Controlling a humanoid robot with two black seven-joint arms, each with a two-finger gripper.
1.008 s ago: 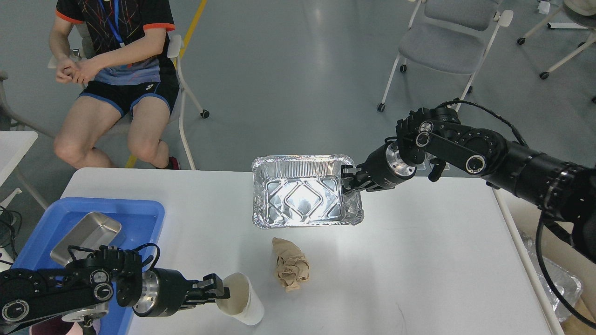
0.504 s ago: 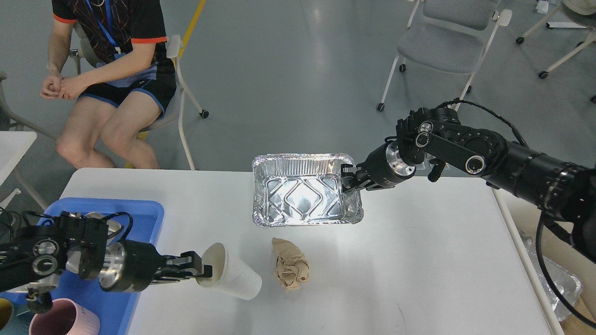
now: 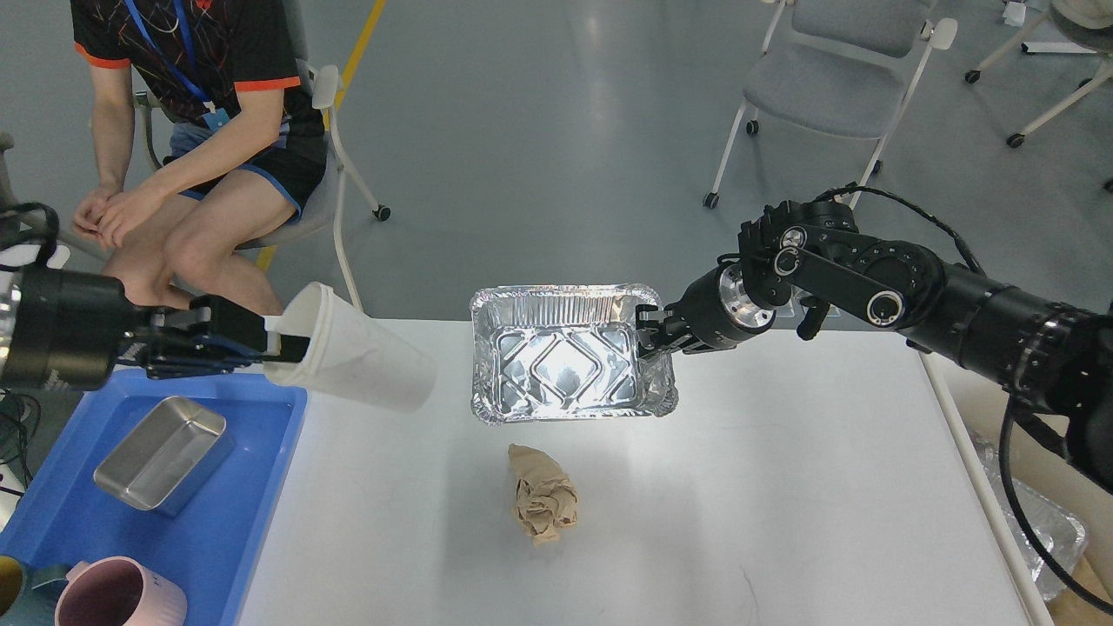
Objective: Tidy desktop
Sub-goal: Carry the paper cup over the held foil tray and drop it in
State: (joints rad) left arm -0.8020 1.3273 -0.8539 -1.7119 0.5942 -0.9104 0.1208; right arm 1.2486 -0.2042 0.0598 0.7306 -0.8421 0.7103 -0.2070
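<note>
1 white, smooth desktop (image 3: 783, 487) with rounded corners.

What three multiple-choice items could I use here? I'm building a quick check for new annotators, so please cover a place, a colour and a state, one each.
1. Where is the crumpled brown paper?
A. Inside the foil tray
B. On the desktop, nearer me than the foil tray
C. In the blue tray

2. What colour is the tray holding the metal tin?
A. Blue
B. Red
C. Green

3. How is the white paper cup held?
A. Standing upright on the desktop
B. Lying loose on the desktop
C. Lifted and tilted on its side, gripped at its rim

Answers:
1. B: the paper lies on the bare desktop, apart from the foil tray.
2. A: the blue tray sits at the left edge.
3. C: the left gripper pinches the cup's rim, above the surface; meanwhile the right gripper grips the foil tray's right rim.
</note>
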